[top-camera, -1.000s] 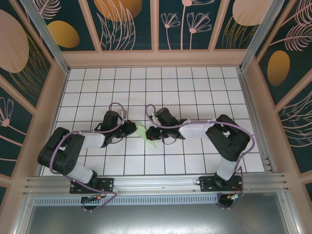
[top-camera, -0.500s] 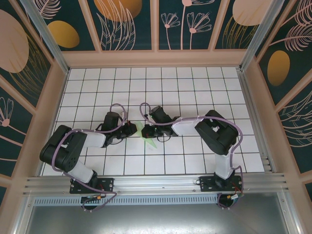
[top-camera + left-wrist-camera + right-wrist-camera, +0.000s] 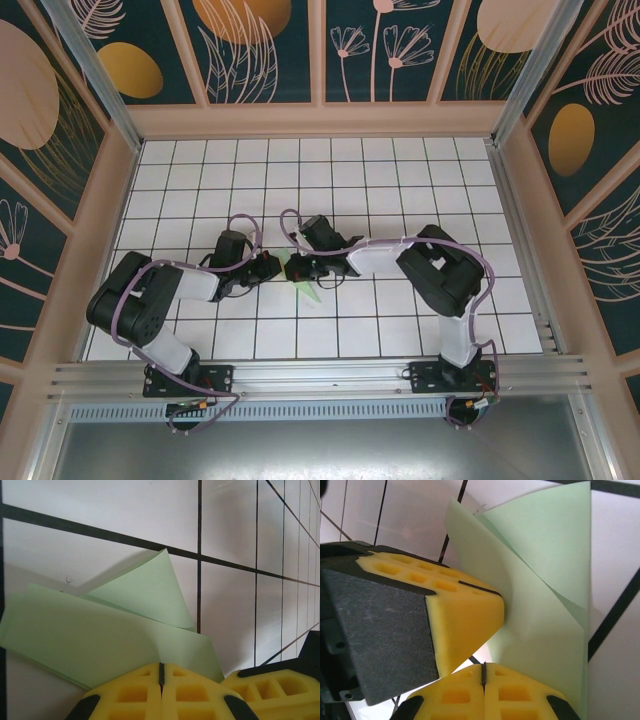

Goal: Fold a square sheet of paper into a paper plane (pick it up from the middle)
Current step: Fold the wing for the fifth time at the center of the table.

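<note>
**Left gripper** [image 3: 161,667]: the yellow foam pads [image 3: 130,697] are pressed together, with the seam closed to a thin dark line. No paper is seen inside the seam. The tips are set against the near edge of the thin pale mint-green sheet of paper [image 3: 100,635], which is folded into layers.

**Right gripper** [image 3: 483,669]: its yellow pads are likewise pressed together, with nothing visible in the seam. The tips are set on the sheet just beside the left gripper's tips.

**Judgement:** the closed fingers appear to be used as blunt pressers rather than pincers. The lower layers are likely being pinned to the white grid-tiled table [image 3: 400,170] so that a crease can be set. Whether an edge is nipped beneath either pair of tips cannot be told.

**Fold:** one triangular flap [image 3: 145,592] is raised off the lower layers and has not been flattened. This is judged to be the fold in hand.

**Position:** from above, the sheet is found near the middle of the table, between the two wrists. Both arms are reached inward towards it.

**Progress:** no narrow dart is formed yet, so several folds are judged outstanding.

**Risk:** the thin sheet may slide or spring open if one presser is lifted alone.
</note>
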Controlling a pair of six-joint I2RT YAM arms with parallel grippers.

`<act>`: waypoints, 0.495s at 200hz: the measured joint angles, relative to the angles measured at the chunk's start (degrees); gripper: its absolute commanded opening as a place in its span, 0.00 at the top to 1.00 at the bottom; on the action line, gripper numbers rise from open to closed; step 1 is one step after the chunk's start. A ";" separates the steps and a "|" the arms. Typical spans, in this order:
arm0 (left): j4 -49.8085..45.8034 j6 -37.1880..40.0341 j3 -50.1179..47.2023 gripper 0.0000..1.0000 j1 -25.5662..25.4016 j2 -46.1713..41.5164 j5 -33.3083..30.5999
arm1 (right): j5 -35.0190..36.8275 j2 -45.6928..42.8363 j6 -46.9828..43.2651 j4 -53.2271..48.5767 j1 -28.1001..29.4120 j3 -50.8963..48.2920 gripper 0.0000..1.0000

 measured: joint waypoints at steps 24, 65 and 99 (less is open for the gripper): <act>-0.68 -0.02 0.35 0.97 0.00 0.11 -0.24 | -0.04 0.90 -1.03 -0.70 0.15 0.04 1.00; -2.86 -0.24 1.44 1.00 0.00 0.28 -0.48 | -0.11 0.76 -3.17 -0.76 0.20 -0.28 1.00; -4.33 -0.42 2.10 1.00 -0.09 0.26 -1.09 | -0.37 -2.23 -5.05 -0.52 0.20 -4.17 1.00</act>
